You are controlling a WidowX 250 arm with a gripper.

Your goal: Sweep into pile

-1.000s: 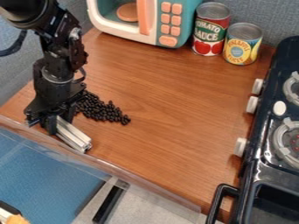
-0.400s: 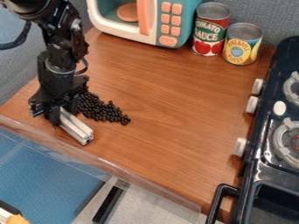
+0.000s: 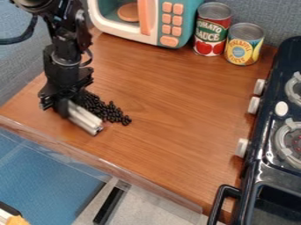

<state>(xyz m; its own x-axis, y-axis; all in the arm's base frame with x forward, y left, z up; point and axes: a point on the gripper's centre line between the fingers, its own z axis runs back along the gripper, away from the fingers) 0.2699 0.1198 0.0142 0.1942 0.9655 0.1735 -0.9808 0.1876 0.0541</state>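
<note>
My black gripper point(image 3: 63, 107) hangs at the left of the wooden table, shut on one end of a silver metal bar point(image 3: 86, 118). The bar slants toward the lower right, low over the wood or on it. Right beside it, on its upper right side, lies a loose group of small black beads point(image 3: 106, 110). The beads trail off toward the right, and the gripper hides part of the group's left side.
A toy microwave point(image 3: 170, 22) stands at the back, with a tomato sauce can point(image 3: 212, 30) and a pineapple can point(image 3: 244, 44) to its right. The black toy stove point(image 3: 267, 154) lines the right side. A clear ledge point(image 3: 106, 166) runs along the table's front edge.
The gripper and its bar have moved right and slightly up in the view, closing in on the beads. The beads look unchanged.
</note>
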